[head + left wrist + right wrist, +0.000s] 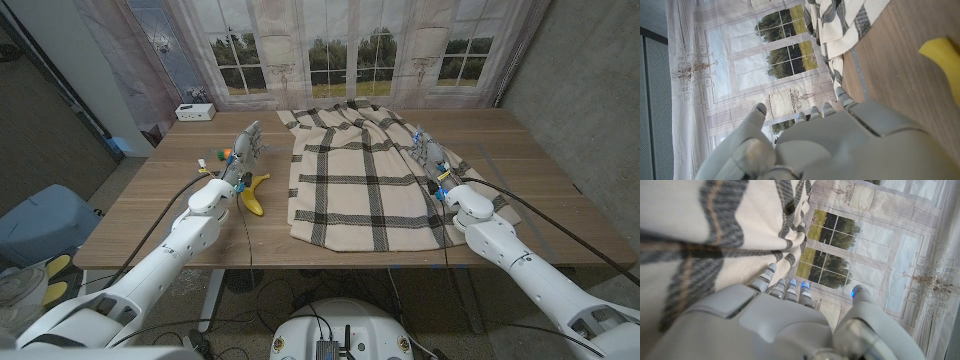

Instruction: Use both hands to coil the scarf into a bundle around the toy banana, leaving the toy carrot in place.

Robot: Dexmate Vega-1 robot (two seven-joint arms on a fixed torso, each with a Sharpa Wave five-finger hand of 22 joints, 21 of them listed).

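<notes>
Your left hand (243,150) hovers open beside the toy banana (252,192); your right hand (430,152) hovers open over the scarf (355,180) at its right edge, holding nothing.

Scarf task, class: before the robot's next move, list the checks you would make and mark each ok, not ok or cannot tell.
1. Cream and black plaid scarf lies spread on the wooden table: ok.
2. Yellow toy banana is apart from the scarf, not yet wrapped: ok.
3. Orange toy carrot is beyond the left hand, its position partly hidden: cannot tell.
4. Left hand holds nothing, fingers apart: ok.
5. Right hand is at the scarf's right edge; whether it touches the cloth: cannot tell.
</notes>
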